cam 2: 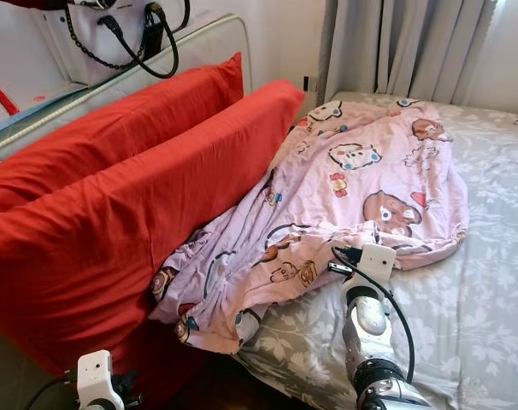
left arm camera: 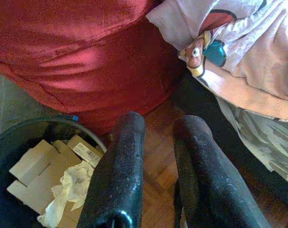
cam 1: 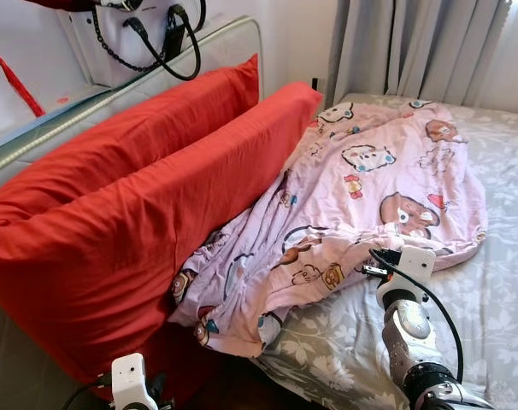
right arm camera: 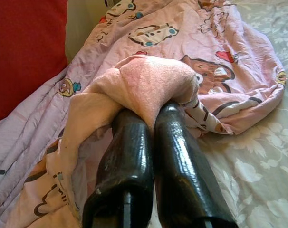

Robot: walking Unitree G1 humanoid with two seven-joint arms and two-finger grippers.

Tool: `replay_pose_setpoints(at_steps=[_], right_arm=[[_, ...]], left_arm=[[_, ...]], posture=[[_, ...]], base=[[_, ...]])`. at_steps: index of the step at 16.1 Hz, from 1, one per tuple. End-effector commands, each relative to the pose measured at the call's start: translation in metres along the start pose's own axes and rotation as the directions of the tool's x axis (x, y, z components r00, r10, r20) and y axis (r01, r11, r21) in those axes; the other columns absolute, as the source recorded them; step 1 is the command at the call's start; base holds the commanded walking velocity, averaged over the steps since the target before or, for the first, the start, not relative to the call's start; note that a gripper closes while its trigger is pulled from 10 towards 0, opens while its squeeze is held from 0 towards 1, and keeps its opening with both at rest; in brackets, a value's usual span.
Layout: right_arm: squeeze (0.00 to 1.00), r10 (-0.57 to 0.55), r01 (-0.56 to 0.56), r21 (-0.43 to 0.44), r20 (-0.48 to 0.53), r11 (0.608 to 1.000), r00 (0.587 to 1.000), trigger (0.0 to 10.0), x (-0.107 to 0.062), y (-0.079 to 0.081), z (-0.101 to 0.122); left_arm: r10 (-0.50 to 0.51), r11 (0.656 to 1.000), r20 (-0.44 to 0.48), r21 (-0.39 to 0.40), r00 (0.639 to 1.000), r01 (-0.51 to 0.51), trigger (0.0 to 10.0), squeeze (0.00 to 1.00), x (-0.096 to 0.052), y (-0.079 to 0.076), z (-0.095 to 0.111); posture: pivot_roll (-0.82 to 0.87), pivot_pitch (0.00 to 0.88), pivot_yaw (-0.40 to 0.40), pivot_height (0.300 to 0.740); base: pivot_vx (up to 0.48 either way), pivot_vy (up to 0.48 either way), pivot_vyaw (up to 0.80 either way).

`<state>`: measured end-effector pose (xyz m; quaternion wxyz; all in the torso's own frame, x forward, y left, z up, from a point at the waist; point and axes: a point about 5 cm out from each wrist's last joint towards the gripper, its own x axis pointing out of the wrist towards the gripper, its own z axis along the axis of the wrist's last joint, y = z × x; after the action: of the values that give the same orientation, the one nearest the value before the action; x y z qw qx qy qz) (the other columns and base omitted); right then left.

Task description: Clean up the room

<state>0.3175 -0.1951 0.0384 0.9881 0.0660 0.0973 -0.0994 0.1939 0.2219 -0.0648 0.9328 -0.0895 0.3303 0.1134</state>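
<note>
Bed (cam 1: 498, 282), grey floral sheet: crumpled pink cartoon blanket (cam 1: 370, 196) across it; one folded red pillow (cam 1: 131, 213) propped alongside.

One folded red pillow is walling off the left; a pink blanket (cam 1: 362, 188) is covering mid-bed; grey sheet (cam 1: 498, 290) is lying open rightward.

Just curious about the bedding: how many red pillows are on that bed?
1. One half of the folded red pillow stands in front, against the pink blanket; the other half leans behind it by the headboard. More may be hidden.
</note>
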Motion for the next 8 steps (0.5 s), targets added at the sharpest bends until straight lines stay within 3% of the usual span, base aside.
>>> replay_pose_setpoints(at_steps=[1,8], right_arm=[[0.00,0.018,-0.018,-0.010,0.014,1.000,1.000,10.0,-0.0013,0.0059,-0.0004],[0.00,0.025,-0.024,-0.021,0.058,1.000,0.998,10.0,-0.0016,0.0102,0.0039]], left_arm=[[0.011,1.000,-0.016,0.013,1.000,-0.010,10.0,0.00,-0.0026,0.0078,-0.0042],[0.007,1.000,-0.027,0.016,1.000,-0.007,10.0,0.00,-0.0032,0.0068,-0.0071]], posture=[[0.10,0.000,0.103,0.740],[0.11,0.000,0.099,0.740]], base=[[0.000,0.000,0.00],[0.000,0.000,0.00]])
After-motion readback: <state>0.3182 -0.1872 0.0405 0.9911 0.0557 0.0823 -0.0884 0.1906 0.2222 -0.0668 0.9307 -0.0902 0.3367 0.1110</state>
